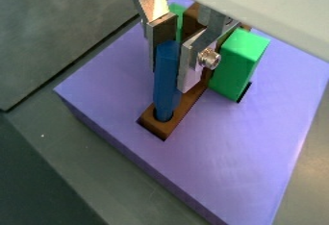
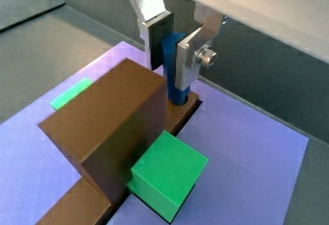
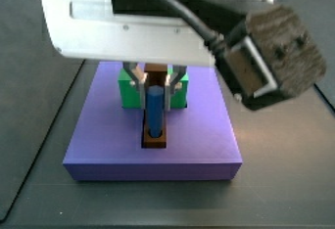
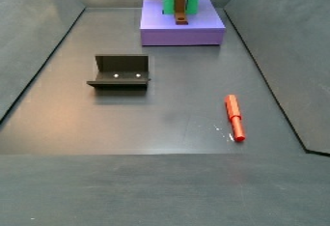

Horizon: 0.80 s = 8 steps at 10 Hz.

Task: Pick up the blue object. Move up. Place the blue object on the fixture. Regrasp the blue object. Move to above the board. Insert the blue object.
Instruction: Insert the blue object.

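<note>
You see the gripper [image 1: 174, 38] over the board [image 1: 244, 162], its fingers [image 1: 195, 61] bare brushed metal, shut on the smooth, matt blue object [image 1: 166, 75]. The board looks matt and plastic-like, as do the green block [image 1: 240, 63] and brown strip [image 2: 110, 123]. The fixture [image 4: 120, 72] is dull and dark; the red peg [image 4: 234, 117] has a slight sheen.

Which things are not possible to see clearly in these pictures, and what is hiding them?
- Blue object lower tip: in both wrist views the brown strip hides it, so insertion depth is unknown.
- Gripper grip: the fingers flank the peg, but contact cannot be confirmed.
- In a side view the arm's body covers the gripper and the board's rear.
- In a side view the board is too small for detail.
</note>
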Available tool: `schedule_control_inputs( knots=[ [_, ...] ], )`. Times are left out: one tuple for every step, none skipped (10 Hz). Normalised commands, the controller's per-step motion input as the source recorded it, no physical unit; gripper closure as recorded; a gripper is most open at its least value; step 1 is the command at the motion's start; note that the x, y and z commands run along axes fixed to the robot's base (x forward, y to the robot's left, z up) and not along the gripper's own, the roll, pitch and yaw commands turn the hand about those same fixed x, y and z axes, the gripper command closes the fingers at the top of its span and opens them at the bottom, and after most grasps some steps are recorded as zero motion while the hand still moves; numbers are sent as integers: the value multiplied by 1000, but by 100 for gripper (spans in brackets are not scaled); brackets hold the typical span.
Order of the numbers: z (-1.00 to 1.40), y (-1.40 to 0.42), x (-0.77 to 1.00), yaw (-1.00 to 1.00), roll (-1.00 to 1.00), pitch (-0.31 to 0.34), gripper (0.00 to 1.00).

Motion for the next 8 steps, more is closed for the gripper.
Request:
schedule_control_inputs(
  knots=[
    [-151, -189, -23, 214, 66, -61, 100],
    [-151, -134, 0, 186, 67, -46, 100],
    [-160, -114, 0, 197, 114, -40, 100],
    [-197, -106, 0, 211, 166, -37, 100],
    [-357, -94, 66, 186, 159, 0, 100],
    [-431, -166, 69, 149, 183, 0, 100],
    [-414, -177, 40, 143, 170, -3, 100],
    [0, 0, 0, 0, 0, 0, 100]
  ],
)
